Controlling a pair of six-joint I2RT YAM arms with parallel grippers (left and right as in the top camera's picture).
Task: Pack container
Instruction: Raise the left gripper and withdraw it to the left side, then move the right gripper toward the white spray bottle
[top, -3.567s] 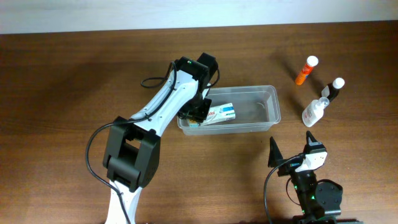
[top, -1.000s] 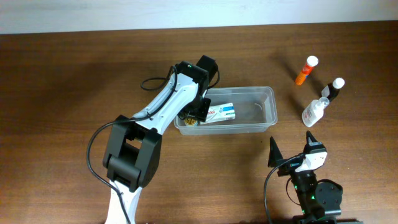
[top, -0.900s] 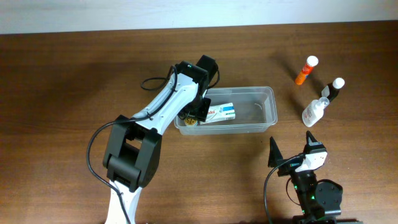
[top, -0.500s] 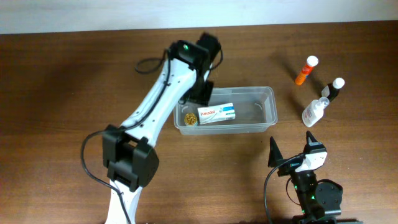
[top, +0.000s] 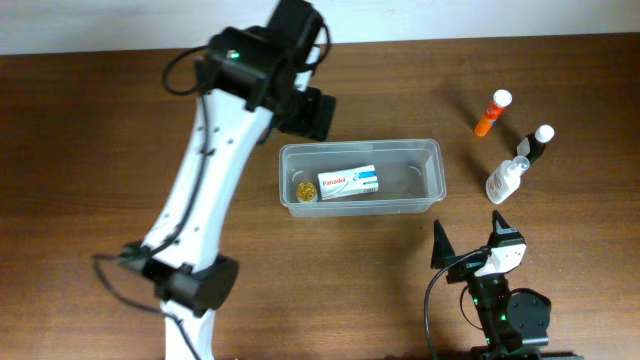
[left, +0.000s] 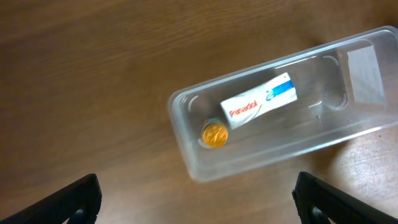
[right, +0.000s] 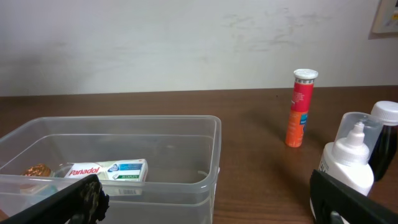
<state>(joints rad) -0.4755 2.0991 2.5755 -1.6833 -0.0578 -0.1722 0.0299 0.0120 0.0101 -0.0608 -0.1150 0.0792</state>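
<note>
The container (top: 361, 146) is a long clear tub lying mid-table. Inside lie a white Panadol box (top: 348, 183) and, at its left end, a small round gold-topped item (top: 305, 190). From above, the left wrist view shows the container (left: 180, 127), the box (left: 258, 101) and the gold item (left: 215, 134). My left gripper (top: 312, 113) hangs high, behind the tub's left end, open and empty (left: 199, 205). At the front right my right gripper (top: 468, 232) rests open and empty (right: 211, 205), facing the container (right: 124, 119).
An orange tube (top: 491, 113), a dark bottle with a white cap (top: 539, 143) and a white spray bottle (top: 505, 180) stand right of the tub. The right wrist view has the tube (right: 300, 108) and spray bottle (right: 348, 165) close to the right finger.
My left gripper has opened and risen out of the tub's left end, moving back and left. The gold-topped item and the box stay in the tub. The right arm is unmoved.
</note>
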